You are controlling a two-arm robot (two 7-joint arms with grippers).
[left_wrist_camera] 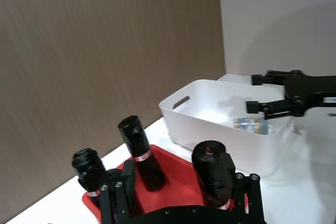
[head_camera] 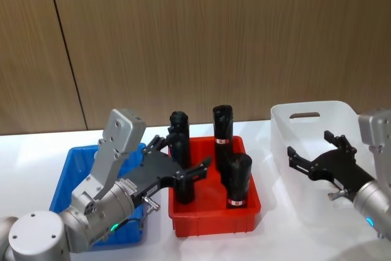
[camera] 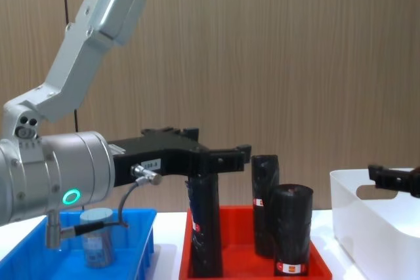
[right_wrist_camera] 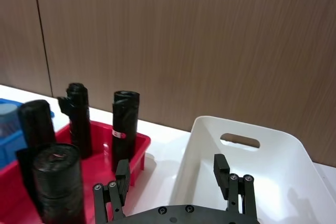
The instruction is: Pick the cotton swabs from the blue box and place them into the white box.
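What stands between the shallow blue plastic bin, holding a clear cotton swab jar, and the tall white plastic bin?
A red plastic tray sits between the blue plastic bin and the white plastic bin, with four tall black wrapped rolls upright in it. The clear swab jar likely needs lifting over them.

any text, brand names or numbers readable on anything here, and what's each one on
Only a "2" can be read, on top of one black roll.
Red-white labels on the black rolls: print too small to read.
White sticker on the left tool: too small to read.
Pale label on the cotton swab jar in the blue box: blurred, unreadable.
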